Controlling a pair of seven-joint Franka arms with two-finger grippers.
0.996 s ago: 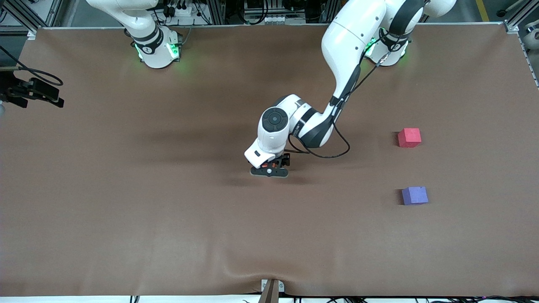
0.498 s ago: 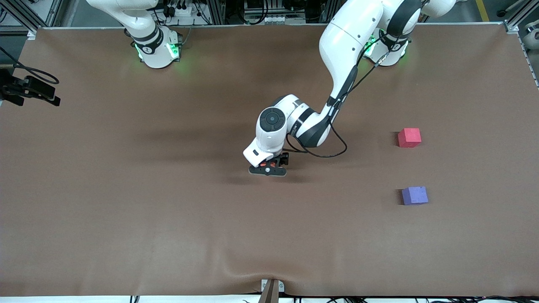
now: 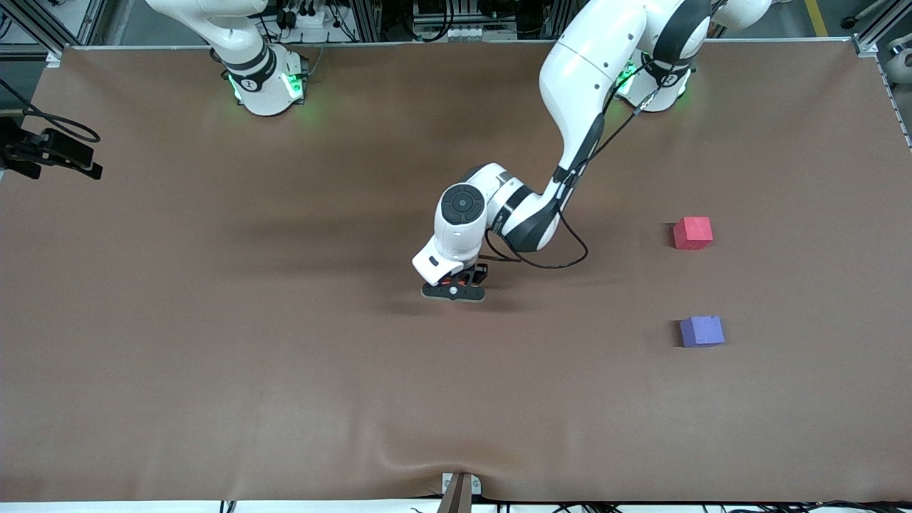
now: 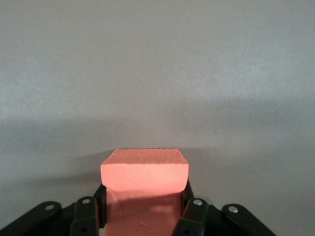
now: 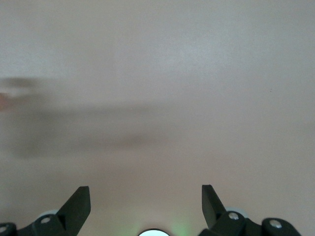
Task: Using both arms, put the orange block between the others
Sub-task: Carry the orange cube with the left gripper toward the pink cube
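A: Orange block (image 4: 144,179) sits mid-bench, well in from every edge, directly under the left tool (image 3: 454,288). What's changed: a second ago the left tool's fingers stood wide around it, now they've come in narrow and clamp the block on two sides. Left wrist view shows a finger (image 4: 196,216) flush against each side face.

B: Lifted yet?

A: Can't tell for sure. Front view only shows slivers of orange under the wrist, and the tool looks as low over the bench (image 3: 214,356) as it did before. I'd call it gripped, not raised.

B: The others?

A: Red block (image 3: 692,232) and purple block (image 3: 702,331) are toward the left arm's end of the bench, well apart from the orange one. Red lies farther from the front camera, purple nearer, bare bench between them. Neither has shifted.

B: Right arm?

A: Waiting. The right tool (image 5: 146,206) is wide, nothing between its fingers, only blank bench surface below it in its wrist view. In the front view it looks to be off at the bench edge at the right arm's end, partly cut off.

B: So what does that mean for the task?

A: Grasp step looks done. My read: next is lift and carry toward the gap between red and purple. Gap looks enough for one block, so the drop needs care or a neighbour gets nudged. Foam-like cube, squeezes a bit, slip seems unlikely.
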